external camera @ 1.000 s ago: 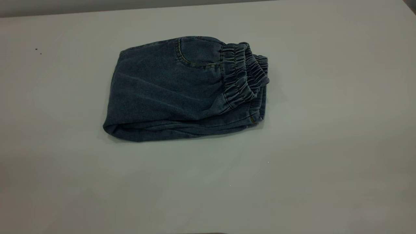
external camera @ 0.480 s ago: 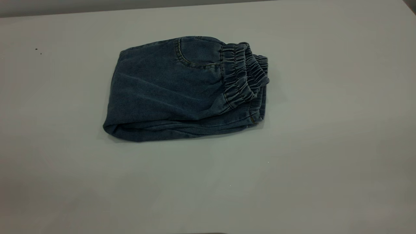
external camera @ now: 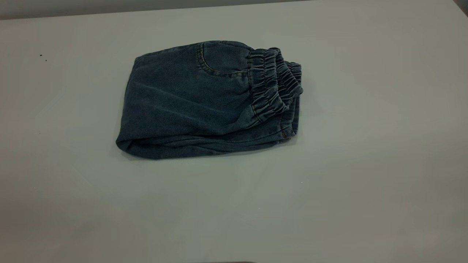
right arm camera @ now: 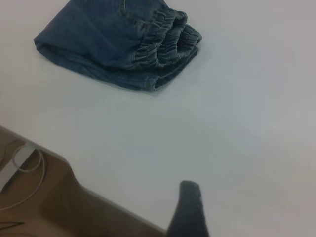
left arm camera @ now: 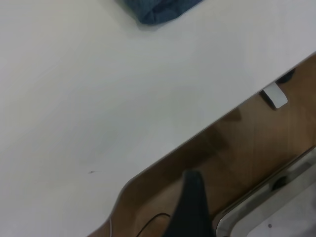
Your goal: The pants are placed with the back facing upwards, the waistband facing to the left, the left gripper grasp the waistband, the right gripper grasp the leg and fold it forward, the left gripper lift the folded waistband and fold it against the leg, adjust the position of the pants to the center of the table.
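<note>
White tabletop (external camera: 365, 164) fills my view. The pants (external camera: 204, 106) lie folded into a compact bundle, waistband (external camera: 274, 82) doubled on top, which suggests folding is done. They sit well away from both my pincers. My left pincer (left arm camera: 192, 207) and right pincer (right arm camera: 190, 210) hang back near the tabletop's edge; whether either is apart or together, I cannot tell.

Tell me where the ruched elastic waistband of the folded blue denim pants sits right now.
In the exterior view, the ruched elastic waistband lies at the right end of the folded blue denim pants, stacked in layers, on the white table slightly above centre, with no gripper near it.
</note>
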Available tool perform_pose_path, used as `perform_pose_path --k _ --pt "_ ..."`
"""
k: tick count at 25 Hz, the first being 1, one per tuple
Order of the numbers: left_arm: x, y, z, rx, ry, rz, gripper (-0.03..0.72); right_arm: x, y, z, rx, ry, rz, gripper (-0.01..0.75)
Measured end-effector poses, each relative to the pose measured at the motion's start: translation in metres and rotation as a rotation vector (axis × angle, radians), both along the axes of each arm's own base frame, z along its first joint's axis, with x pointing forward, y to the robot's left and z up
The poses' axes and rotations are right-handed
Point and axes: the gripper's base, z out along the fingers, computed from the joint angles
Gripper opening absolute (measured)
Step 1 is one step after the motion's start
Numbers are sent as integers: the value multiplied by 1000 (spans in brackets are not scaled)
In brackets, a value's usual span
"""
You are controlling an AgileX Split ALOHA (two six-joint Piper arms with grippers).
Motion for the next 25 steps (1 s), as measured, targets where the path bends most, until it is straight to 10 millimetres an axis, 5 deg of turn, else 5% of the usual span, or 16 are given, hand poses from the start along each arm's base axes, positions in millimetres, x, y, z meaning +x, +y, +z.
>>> perform_pose_path --k 12,18,25 --pt "1 0 0 -2 -2 24 566 0 0 0 2 0 0 510" --pt "3 9 1 -7 -16 361 566 1 1 0 2 0 -62 510" --pt "-21 13 3 -46 -184 591 566 5 3 0 4 0 -294 510"
